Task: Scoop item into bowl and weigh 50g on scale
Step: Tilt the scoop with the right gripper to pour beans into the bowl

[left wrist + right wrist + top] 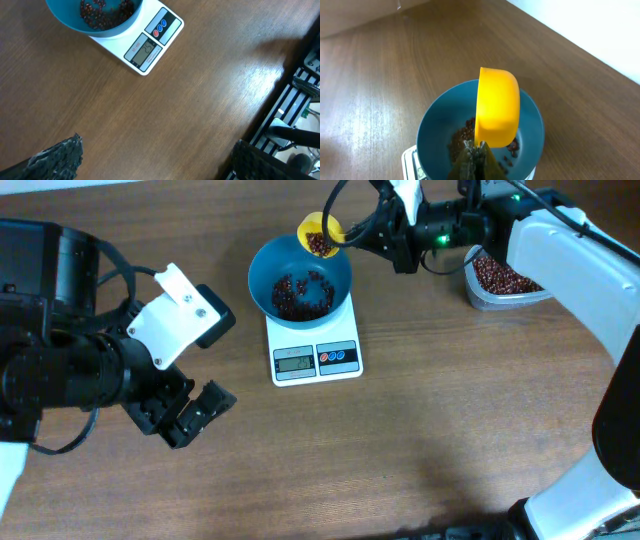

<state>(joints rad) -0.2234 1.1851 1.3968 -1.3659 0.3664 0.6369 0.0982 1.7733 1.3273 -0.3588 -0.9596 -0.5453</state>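
Beans (300, 295), right arm (560, 245) holds scoop (310, 225) over bowl (265, 270)

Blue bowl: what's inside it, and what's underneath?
Dark red-brown beans lie inside the bowl. It sits on the white scale; its platform is hidden. A yellow scoop hangs above.

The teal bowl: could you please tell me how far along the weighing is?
Not done yet: dark red-brown beans lie in the round teal-blue plastic bowl on the white square scale. In hand: the right tool holds a bean-filled yellow plastic scoop over its rim. Left: open and still.
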